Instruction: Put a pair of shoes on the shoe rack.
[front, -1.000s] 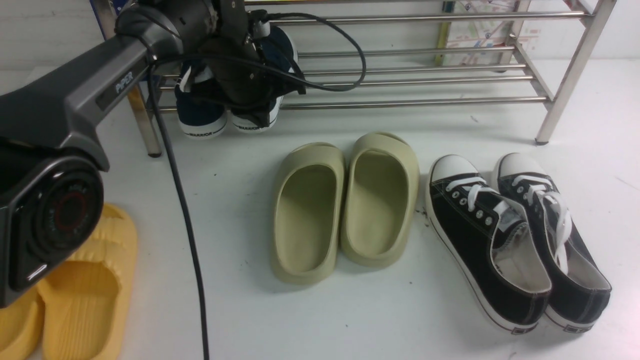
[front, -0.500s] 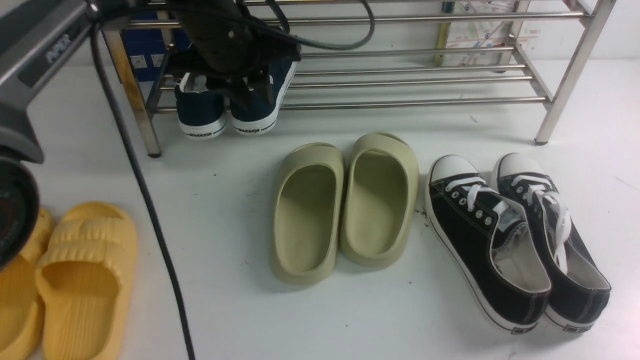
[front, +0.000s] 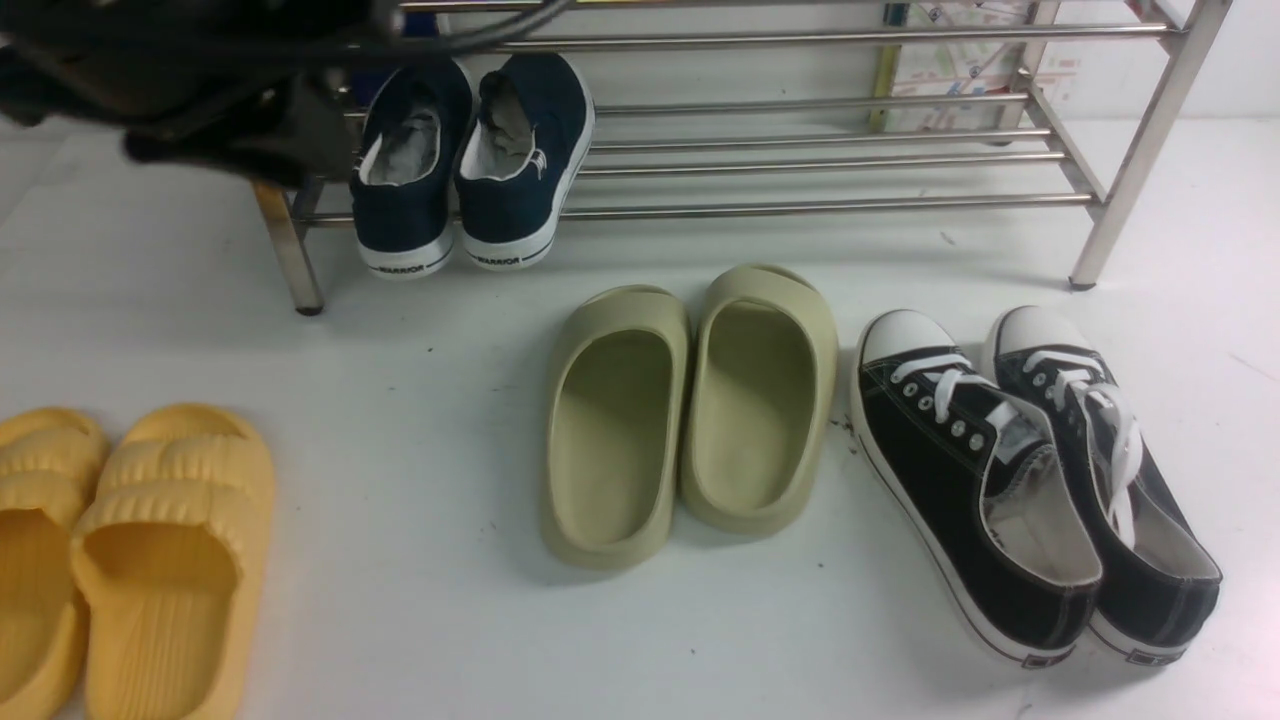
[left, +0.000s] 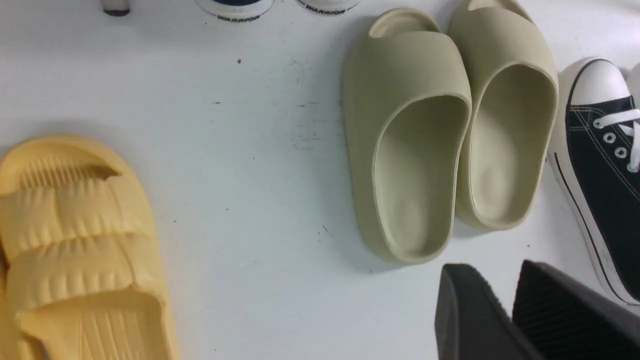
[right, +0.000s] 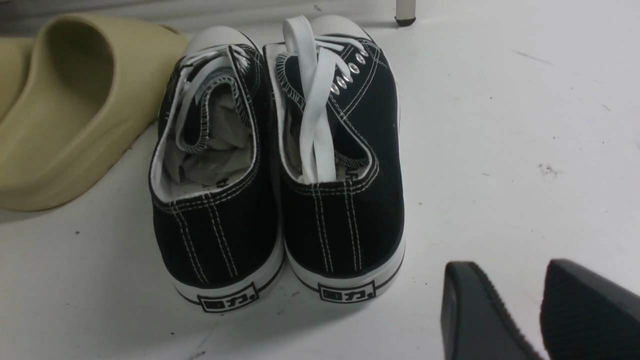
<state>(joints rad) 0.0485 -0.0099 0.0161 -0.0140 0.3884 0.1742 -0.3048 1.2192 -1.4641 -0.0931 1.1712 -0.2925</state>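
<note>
The pair of navy slip-on shoes sits side by side at the left end of the steel shoe rack, on its lower rods, heels toward me and overhanging the front rod. Their white heels show at the edge of the left wrist view. My left arm is a dark blur to the left of the shoes, clear of them. My left gripper hangs over the floor near the olive slippers, slightly open and empty. My right gripper is open and empty above the floor beside the black sneakers.
Olive-beige foam slippers lie in front of the rack. Black lace-up sneakers lie at the right. Yellow slippers lie at the near left. A rack leg stands left of the navy shoes.
My left arm has drawn back up and to the left, away from the navy shoes. The shoes stay on the rack, now fully in view.
</note>
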